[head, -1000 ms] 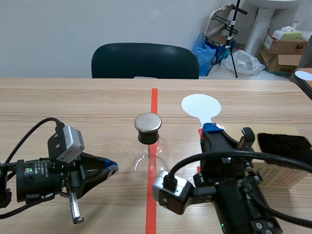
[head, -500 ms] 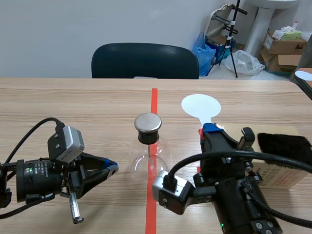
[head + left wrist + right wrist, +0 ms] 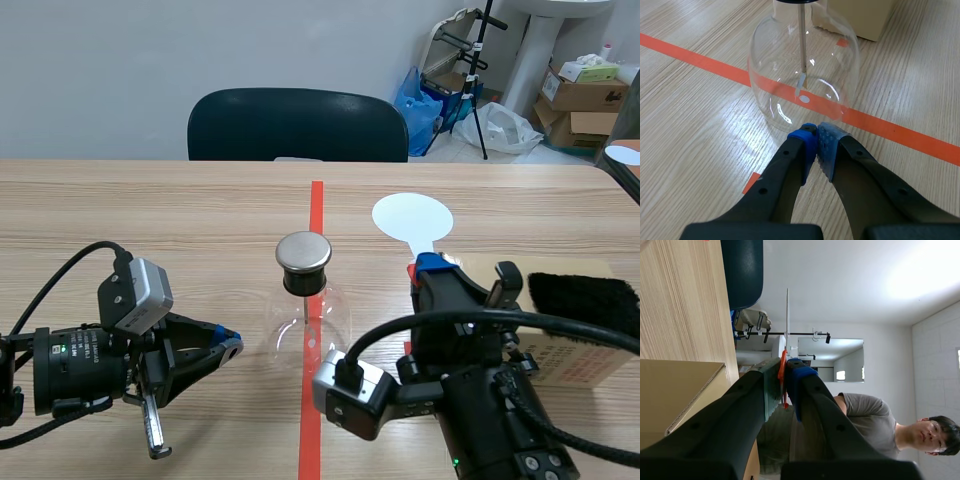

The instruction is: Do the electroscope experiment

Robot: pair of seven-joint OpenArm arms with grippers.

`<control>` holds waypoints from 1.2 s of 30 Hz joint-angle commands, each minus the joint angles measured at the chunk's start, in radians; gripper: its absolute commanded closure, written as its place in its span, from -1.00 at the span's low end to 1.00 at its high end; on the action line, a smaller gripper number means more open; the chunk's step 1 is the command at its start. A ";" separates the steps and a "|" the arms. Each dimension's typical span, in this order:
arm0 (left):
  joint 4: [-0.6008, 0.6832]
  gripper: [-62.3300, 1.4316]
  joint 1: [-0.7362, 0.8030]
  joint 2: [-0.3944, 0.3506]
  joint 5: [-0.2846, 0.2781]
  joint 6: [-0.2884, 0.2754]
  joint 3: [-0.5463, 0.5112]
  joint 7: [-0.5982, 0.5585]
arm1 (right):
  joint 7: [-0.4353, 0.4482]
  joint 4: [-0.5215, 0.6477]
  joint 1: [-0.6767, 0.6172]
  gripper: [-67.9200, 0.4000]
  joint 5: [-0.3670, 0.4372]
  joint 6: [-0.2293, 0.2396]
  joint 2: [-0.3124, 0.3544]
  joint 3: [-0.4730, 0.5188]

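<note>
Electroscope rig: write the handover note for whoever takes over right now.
Left gripper: shut on nothing, tips by the base of the clear glass flask electroscope.
Right gripper: shut on the stem of the white round paddle, held apart from the flask's round metal cap.
Black fur cloth lies on the cardboard box.
Done: paddle in grip. Left, likely: bring paddle to cap; charging cannot be confirmed.
</note>
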 commanded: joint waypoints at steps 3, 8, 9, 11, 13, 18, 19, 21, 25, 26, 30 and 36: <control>0.018 0.86 -0.008 0.002 -0.013 -0.005 -0.005 -0.014 | -0.007 0.006 0.009 0.96 -0.001 -0.013 0.013 0.002; 0.018 0.86 -0.008 0.002 -0.013 -0.005 -0.005 -0.014 | -0.007 0.006 0.009 0.96 -0.001 -0.013 0.013 0.002; 0.018 0.86 -0.008 0.002 -0.013 -0.005 -0.005 -0.014 | -0.007 0.006 0.009 0.96 -0.001 -0.013 0.013 0.002; 0.018 0.86 -0.008 0.002 -0.013 -0.005 -0.005 -0.014 | -0.007 0.006 0.009 0.96 -0.001 -0.013 0.013 0.002; 0.018 0.86 -0.008 0.002 -0.013 -0.005 -0.005 -0.014 | -0.007 0.006 0.009 0.96 -0.001 -0.013 0.013 0.002; 0.018 0.86 -0.008 0.002 -0.013 -0.005 -0.005 -0.014 | -0.013 0.006 0.009 0.96 -0.001 -0.013 0.013 0.002; 0.018 0.86 -0.008 0.002 -0.013 -0.005 -0.005 -0.014 | -0.015 0.006 0.009 0.96 -0.001 -0.013 0.013 0.002; 0.018 0.86 -0.008 0.002 -0.013 -0.005 -0.005 -0.014 | -0.019 0.006 0.009 0.96 -0.001 -0.013 0.013 0.002; 0.018 0.86 -0.008 0.002 -0.013 -0.005 -0.005 -0.014 | -0.024 0.006 0.009 0.96 -0.001 -0.013 0.013 0.002; 0.018 0.86 -0.008 0.002 -0.013 -0.005 -0.005 -0.014 | -0.025 0.006 0.009 0.96 -0.001 -0.013 0.013 0.002; 0.018 0.86 -0.008 0.002 -0.013 -0.005 -0.005 -0.014 | -0.025 0.006 0.009 0.96 -0.001 -0.013 0.013 0.002; 0.018 0.86 -0.008 0.002 -0.013 -0.005 -0.005 -0.014 | -0.025 0.006 0.009 0.96 -0.001 -0.013 0.013 0.002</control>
